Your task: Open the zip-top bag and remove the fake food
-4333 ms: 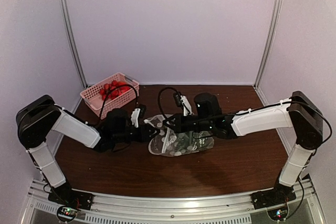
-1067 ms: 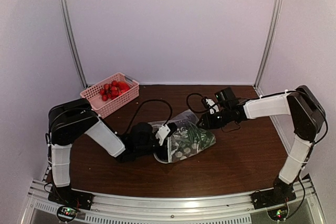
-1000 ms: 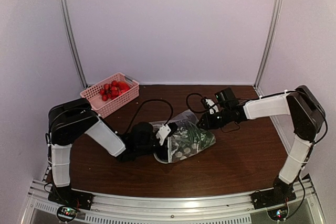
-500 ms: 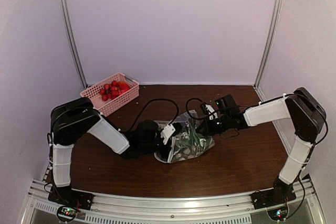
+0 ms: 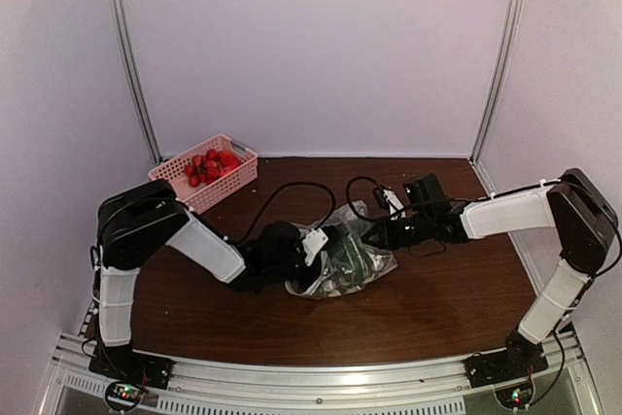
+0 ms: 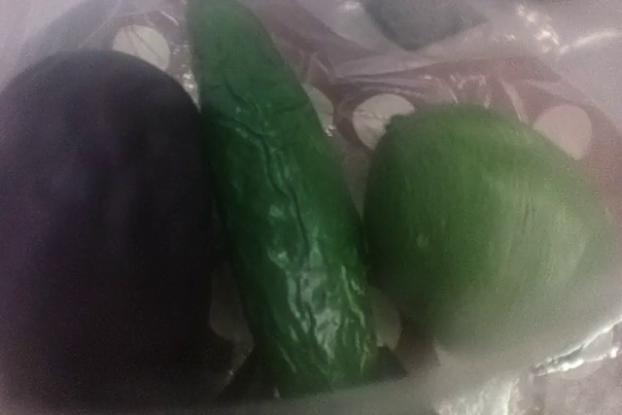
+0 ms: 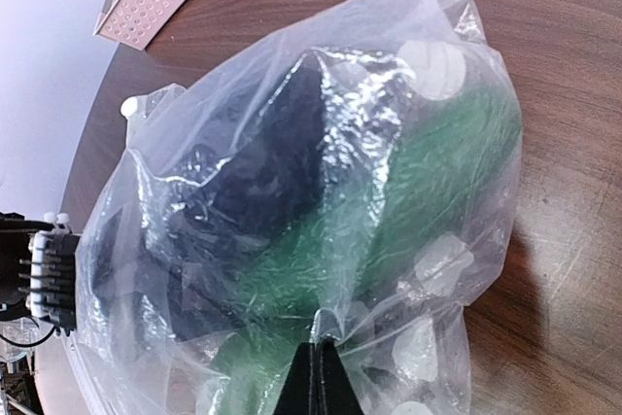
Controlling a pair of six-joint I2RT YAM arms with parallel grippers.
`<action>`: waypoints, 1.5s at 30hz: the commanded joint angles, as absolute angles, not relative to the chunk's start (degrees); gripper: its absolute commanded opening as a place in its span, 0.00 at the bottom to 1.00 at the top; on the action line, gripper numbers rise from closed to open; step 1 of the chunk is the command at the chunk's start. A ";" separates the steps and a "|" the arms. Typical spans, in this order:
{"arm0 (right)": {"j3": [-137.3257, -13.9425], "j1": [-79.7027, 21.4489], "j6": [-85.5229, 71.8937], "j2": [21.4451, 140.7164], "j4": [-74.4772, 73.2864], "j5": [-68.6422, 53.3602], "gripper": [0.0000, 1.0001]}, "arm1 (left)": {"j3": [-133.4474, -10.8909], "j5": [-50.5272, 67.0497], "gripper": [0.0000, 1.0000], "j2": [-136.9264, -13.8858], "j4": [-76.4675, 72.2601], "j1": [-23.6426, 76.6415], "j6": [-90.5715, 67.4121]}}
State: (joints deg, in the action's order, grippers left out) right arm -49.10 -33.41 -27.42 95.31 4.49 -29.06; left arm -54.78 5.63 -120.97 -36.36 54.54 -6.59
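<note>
L pincer (image 5: 321, 248) has pushed deeper into zip-top bag (image 5: 358, 264) mouth, jaws can't tell; fake food (image 6: 282, 240) just ahead of it, still inside. R pincer (image 7: 316, 366) pinched shut on bag film opposite, so grab's next

zip-top bag (image 5: 352, 265) at centre of table (image 5: 437, 300), fake food (image 6: 282, 211) inside; basket (image 5: 216, 191) well behind, to its left
</note>
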 commanded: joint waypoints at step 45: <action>-45.48 -26.28 -27.05 92.24 6.61 -26.18 0.00 | -18.03 -1.90 0.08 -48.83 3.50 54.62 -28.07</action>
